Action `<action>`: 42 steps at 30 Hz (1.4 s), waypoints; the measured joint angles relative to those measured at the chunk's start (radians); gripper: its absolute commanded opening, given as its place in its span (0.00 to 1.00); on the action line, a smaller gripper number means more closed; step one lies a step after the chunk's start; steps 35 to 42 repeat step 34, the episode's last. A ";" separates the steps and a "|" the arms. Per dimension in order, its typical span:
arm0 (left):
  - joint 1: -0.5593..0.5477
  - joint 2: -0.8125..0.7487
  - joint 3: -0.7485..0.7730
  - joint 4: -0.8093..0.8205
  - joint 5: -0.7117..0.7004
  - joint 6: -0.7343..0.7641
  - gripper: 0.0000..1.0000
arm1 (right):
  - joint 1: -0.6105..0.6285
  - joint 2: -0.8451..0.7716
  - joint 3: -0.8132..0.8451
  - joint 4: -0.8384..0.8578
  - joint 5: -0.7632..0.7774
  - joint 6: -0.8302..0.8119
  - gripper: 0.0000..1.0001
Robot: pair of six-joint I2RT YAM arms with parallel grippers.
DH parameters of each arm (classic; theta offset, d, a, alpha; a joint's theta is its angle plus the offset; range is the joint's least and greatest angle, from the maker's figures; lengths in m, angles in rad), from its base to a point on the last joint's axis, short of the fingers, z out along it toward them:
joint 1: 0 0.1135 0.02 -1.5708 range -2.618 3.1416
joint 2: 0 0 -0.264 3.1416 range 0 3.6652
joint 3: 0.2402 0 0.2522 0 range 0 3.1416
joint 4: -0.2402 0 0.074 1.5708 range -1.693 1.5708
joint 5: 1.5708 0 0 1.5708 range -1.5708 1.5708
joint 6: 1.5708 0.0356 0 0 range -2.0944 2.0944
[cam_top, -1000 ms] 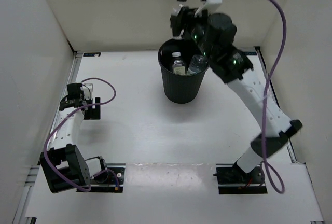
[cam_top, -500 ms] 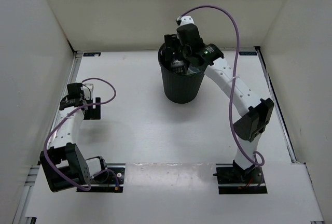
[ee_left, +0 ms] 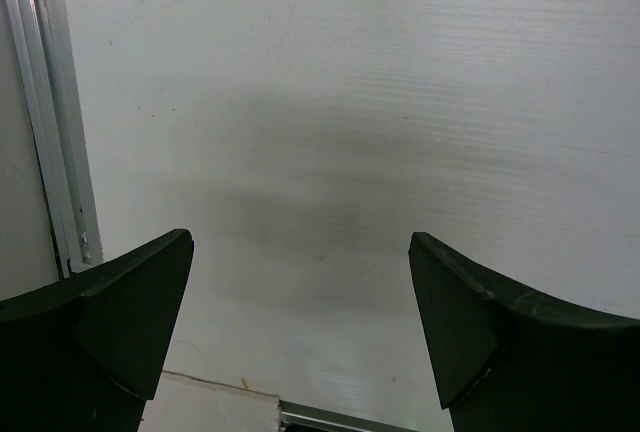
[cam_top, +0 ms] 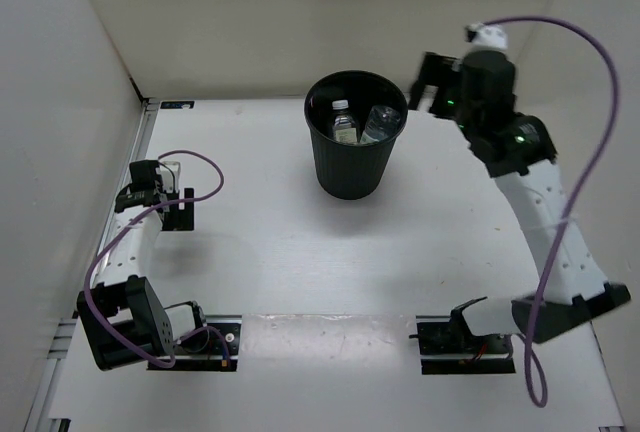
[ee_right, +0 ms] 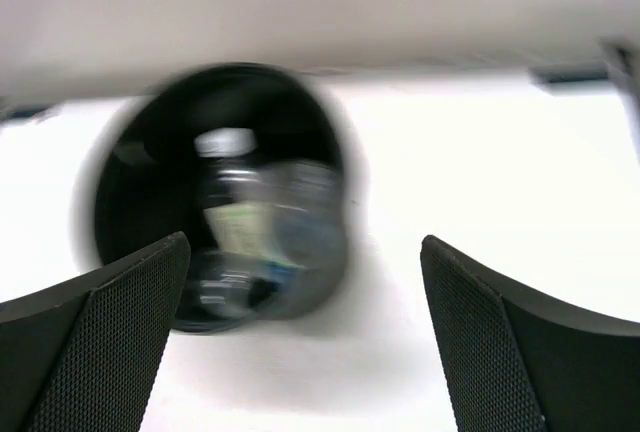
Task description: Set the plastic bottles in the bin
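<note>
- Bin (cam_top: pixel 350 167) upright at the far middle of the counter (cam_top: pixel 300 262), mouth open upward, so good for dropping things in from above.
- Inside it, two of the plastic bottles (cam_top: pixel 344 128) side by side, one white-capped with a pale label, the other clear and leaning at its right.
- Impossible to tell about others deeper under these two: dark interior from above, only a blur in the right wrist view.
- No bottle to see anywhere on the counter; so, as a judgement, probably all in the bin, and task at its end or very near.
- Right end effector (cam_top: pixel 421 82) raised just beside the bin, to its right and above the level of the rim, without touching it.
- Wide open and empty: nothing between the two fingers in the right wrist view, only the bin mouth beyond them.
- Such height probably for passing over the rim without a knock against the bin.
- Left end effector (cam_top: pixel 150 187) low near the left edge of the counter, well apart from the bin; also wide open, gripping nothing, with only bare counter under it in the left wrist view.
- Placed aside there, seemingly, to leave free room for the other arm.
- Possible trouble: a touch of the right arm on the rim, perhaps enough to tip the bin and spill the bottles.
- Next, as a judgement: a look over the counter for any bottle left; with none found, nothing more to carry.
</note>
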 measured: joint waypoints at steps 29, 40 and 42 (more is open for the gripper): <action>0.000 0.026 -0.012 -0.002 0.004 -0.007 1.00 | -0.563 -0.157 -0.879 -0.105 -0.179 0.177 0.99; 0.000 0.026 -0.012 -0.002 0.004 -0.007 1.00 | -0.563 -0.159 -0.879 -0.100 -0.184 0.177 0.99; 0.000 0.026 -0.012 -0.002 0.004 -0.007 1.00 | -0.563 -0.159 -0.879 -0.100 -0.184 0.177 0.99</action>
